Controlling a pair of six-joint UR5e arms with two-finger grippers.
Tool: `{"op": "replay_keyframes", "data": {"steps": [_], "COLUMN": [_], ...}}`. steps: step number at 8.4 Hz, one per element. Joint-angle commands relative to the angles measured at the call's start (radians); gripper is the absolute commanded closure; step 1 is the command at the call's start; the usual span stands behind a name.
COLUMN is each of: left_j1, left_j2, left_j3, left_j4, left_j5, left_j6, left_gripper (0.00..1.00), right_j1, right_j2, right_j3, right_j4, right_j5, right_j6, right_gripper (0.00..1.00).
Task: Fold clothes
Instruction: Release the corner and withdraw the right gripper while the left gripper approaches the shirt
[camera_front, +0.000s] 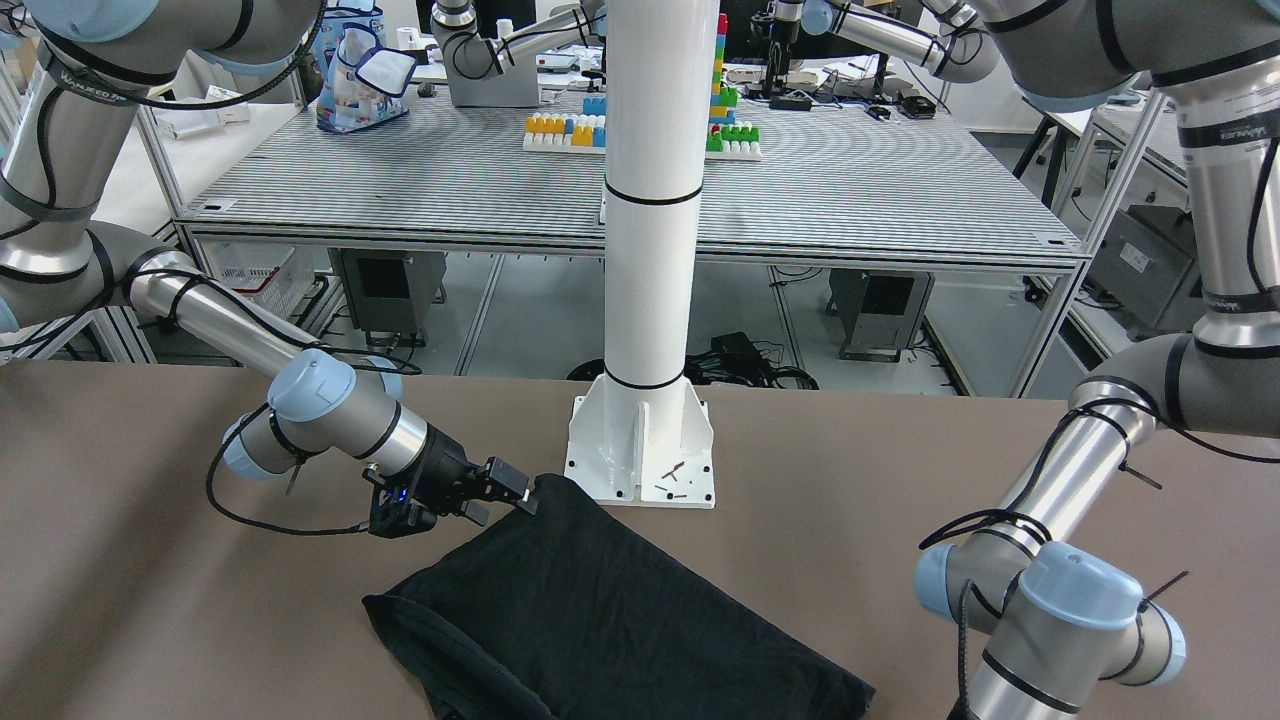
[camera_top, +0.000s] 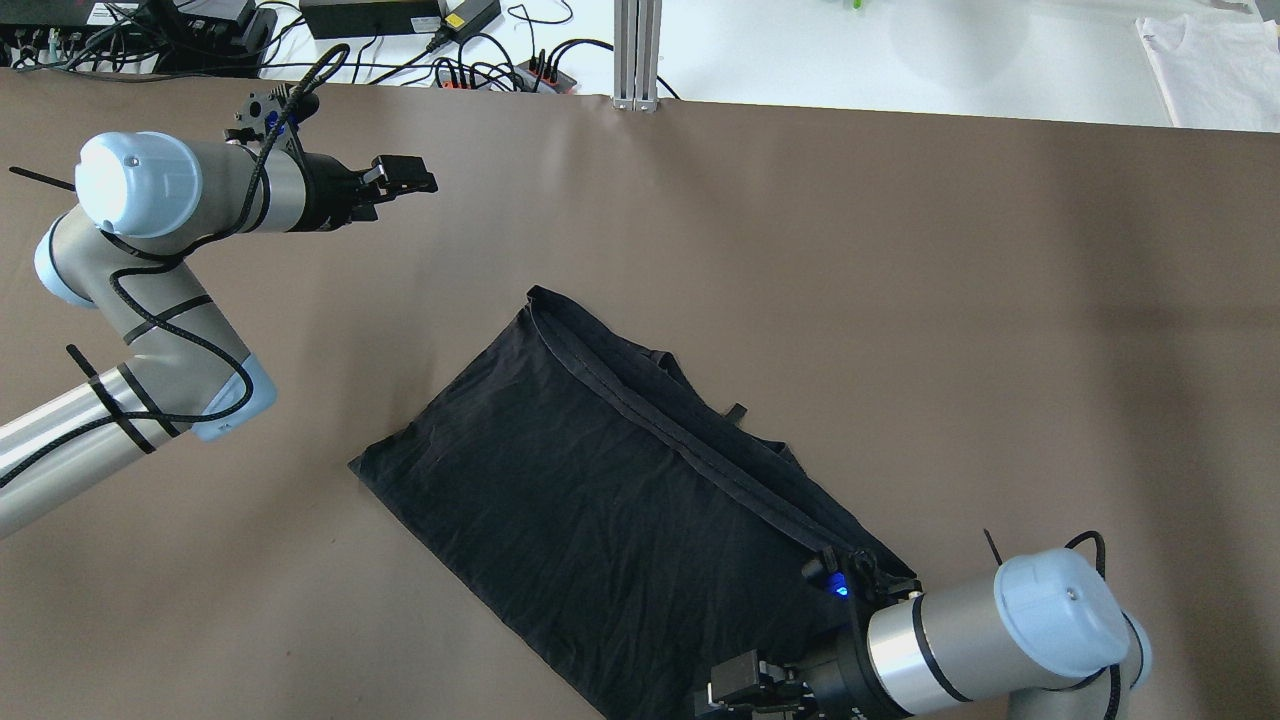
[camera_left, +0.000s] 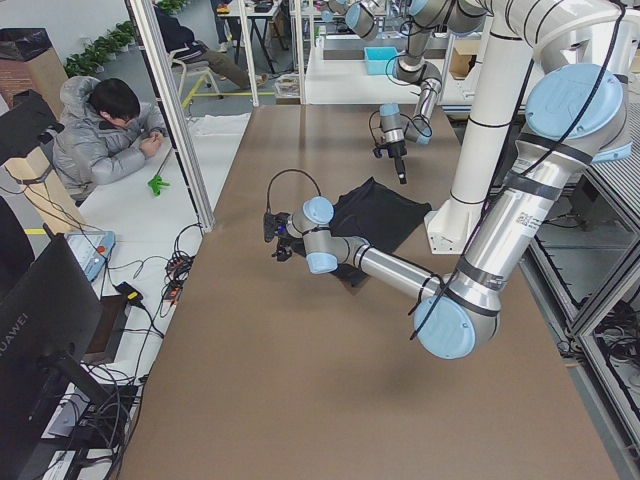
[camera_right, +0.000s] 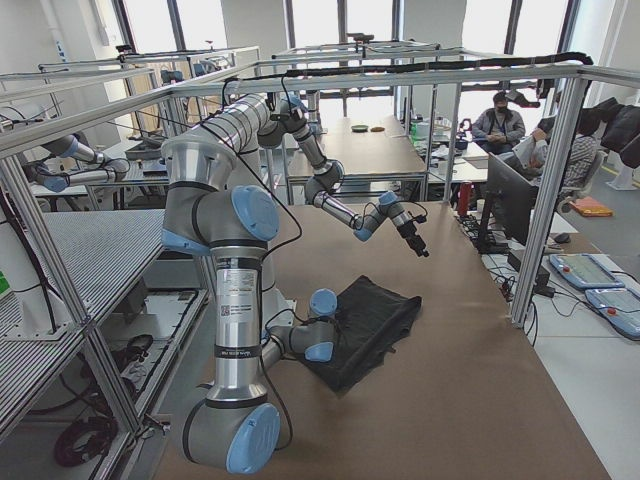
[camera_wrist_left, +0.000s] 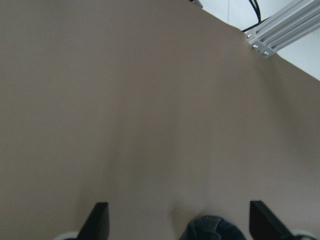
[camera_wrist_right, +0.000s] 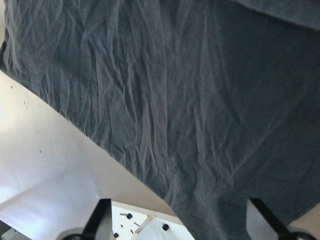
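Black garment (camera_top: 600, 500) lies flat on the brown table (camera_top: 950, 300). Its long axis runs diagonally, from the robot-side corner just beside the white pole's base plate (camera_front: 640, 470) out toward far-left. Right gripper (camera_front: 522, 492) is at that corner; its wrist view shows the jaws spread, with loose screws on the plate between them. Left gripper (camera_top: 405, 180), jaws also spread, hangs over bare table near the far edge, well apart from the cloth; the front-facing view cuts it off.

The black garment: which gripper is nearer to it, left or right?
Right. The right gripper sits at a corner of the black garment, beside the white pole's base, jaws open. The left gripper is well apart from it, over the table.
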Motion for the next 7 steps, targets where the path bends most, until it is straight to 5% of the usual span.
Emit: {"op": "replay_keyframes", "data": {"steps": [1,5,7], "left_j1": [0.075,0.164,0.276], "left_j2": [0.106,0.336,0.353], "left_j3": [-0.107,-0.301,-0.304], "left_j4": [0.024,0.018,0.012], "left_j5": [-0.004,0.016,0.146], "left_j6": [-0.052,-0.101,-0.122], "left_gripper": [0.00,0.00,0.00], "right_j1": [0.101,0.242,0.249], "right_j2": [-0.004,-0.005,-0.004], "right_j3": [-0.003,0.007,0.008], "right_j4": [-0.026,-0.013,-0.013], "right_j5": [-0.007,-0.007,-0.009], "right_j6": [-0.033,-0.160,-0.173], "right_gripper": [0.05,0.05,0.05]}}
